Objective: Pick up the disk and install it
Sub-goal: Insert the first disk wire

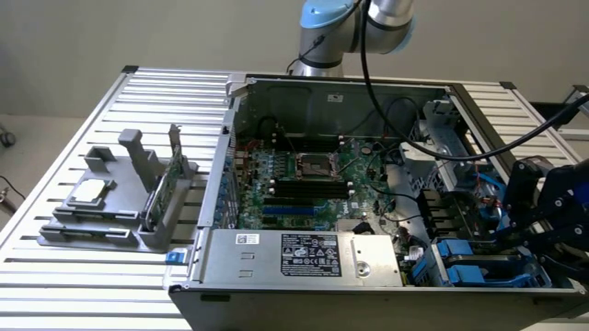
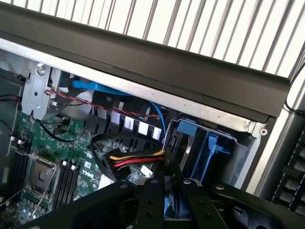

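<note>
Case, open-topped, on slatted table.
- 6 o'clock, nearest: power supply, labelled.
- 4 o'clock: blue drive bays.
- 3 o'clock: gripper, above the bays. In the wrist view the gripper has its jaws drawn narrow over the bay corner, apparently empty.
- Centre: motherboard with bare socket.
- 9 o'clock, outside the case: grey rack carrying a chip and an upright card.
- 12 o'clock, farthest: arm base.
</note>
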`<state>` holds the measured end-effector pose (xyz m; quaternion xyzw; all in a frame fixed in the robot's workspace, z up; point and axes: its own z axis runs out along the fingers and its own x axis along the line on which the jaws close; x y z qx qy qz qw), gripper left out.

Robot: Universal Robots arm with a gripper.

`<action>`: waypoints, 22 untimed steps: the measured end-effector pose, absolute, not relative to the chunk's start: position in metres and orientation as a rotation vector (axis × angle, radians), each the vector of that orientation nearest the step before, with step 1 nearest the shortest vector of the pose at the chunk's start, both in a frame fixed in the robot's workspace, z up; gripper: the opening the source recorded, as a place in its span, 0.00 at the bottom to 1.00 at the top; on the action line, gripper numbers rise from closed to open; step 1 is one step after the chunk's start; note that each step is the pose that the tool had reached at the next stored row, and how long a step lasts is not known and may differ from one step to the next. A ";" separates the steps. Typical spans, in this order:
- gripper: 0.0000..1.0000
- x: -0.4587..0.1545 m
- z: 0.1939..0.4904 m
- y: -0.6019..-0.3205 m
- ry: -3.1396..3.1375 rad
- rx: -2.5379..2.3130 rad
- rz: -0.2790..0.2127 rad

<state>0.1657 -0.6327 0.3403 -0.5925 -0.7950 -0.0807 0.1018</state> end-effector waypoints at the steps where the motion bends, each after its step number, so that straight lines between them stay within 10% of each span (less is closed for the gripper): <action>1: 0.17 0.166 0.340 -0.633 -2.347 -1.751 -0.238; 22: 0.17 0.162 0.347 -0.633 -2.295 -1.835 -0.240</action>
